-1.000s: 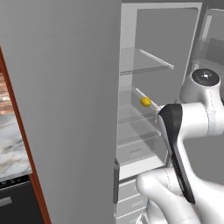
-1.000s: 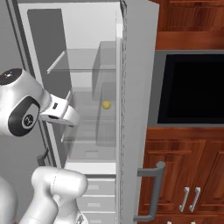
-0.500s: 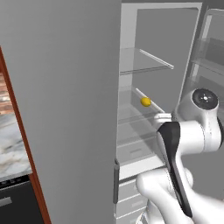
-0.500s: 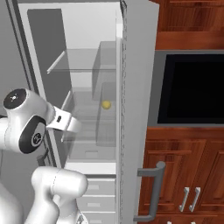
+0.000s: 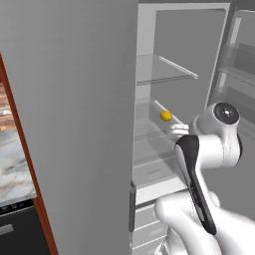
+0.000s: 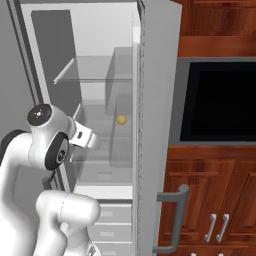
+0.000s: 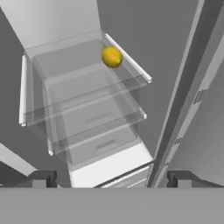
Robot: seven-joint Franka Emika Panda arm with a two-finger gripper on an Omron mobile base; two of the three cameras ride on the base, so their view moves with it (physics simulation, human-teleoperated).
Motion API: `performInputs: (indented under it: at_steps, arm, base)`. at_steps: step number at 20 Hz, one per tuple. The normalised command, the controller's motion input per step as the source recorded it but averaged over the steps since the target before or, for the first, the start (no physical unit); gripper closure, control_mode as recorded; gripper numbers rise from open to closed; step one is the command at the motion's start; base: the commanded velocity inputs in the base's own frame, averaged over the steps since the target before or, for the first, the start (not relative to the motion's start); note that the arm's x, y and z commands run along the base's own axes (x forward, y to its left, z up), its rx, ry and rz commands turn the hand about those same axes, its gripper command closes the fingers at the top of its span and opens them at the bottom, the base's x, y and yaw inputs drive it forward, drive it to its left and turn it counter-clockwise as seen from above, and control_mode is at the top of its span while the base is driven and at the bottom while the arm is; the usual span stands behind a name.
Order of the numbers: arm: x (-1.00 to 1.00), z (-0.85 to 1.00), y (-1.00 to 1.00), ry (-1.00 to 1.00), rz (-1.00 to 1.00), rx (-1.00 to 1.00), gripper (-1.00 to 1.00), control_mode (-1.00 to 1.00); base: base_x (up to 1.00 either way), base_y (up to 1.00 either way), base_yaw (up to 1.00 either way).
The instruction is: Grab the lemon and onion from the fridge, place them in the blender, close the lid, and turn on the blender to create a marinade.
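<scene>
Beside the arm on both base views stands the fridge (image 5: 89, 99), its door swung open and its white interior bare to the cameras; the door's grey outer face takes up about half of the left base view. Right of it, seen from the right base view, sit a dark built-in oven (image 6: 220, 100) and, below it, wood cabinets (image 6: 210, 200) with metal handles. At the far left of the left base view a marbled counter (image 5: 12, 169) shows behind a red-brown panel edge. Inside the fridge, clear glass shelves (image 7: 83, 87) stack above pale drawers (image 7: 100, 144), and these shelf edges lie between the hand and the fruit.

The lemon (image 5: 166, 116) rests on a glass shelf about midway up, toward the back, well apart from the hand; in the hand view it lies near the shelf's far right corner (image 7: 112, 57).

The gripper (image 7: 112, 179) points into the compartment from outside the shelves, its jaws spread wide with nothing between them.

Compared with a second ago, the arm's elbow has dropped lower and the hand has tipped further toward the shelves; the lemon has not moved.
</scene>
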Motion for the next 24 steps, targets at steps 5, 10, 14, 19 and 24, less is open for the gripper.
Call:
performInputs:
  at_steps: [5, 10, 14, 19, 24]
  arm:
    - [0.55, -0.16, 0.0, 0.0, 0.0, 0.06, -1.0, -1.0]
    - [0.47, -0.09, 0.0, 0.0, 0.0, 0.0, -1.0, -1.0]
    - [0.33, 0.0, 0.0, 0.0, 0.0, 0.0, -1.0, -1.0]
    - [0.28, 0.0, -0.01, 0.0, 0.0, 0.0, -1.0, -1.0]
    - [0.27, -0.01, -0.01, 0.0, 0.0, 0.0, -1.0, -1.0]
  base:
    - [0.0, 0.0, 0.0]
    - [0.0, 0.0, 0.0]
    - [0.0, 0.0, 0.0]
    - [0.0, 0.0, 0.0]
    - [0.0, 0.0, 0.0]
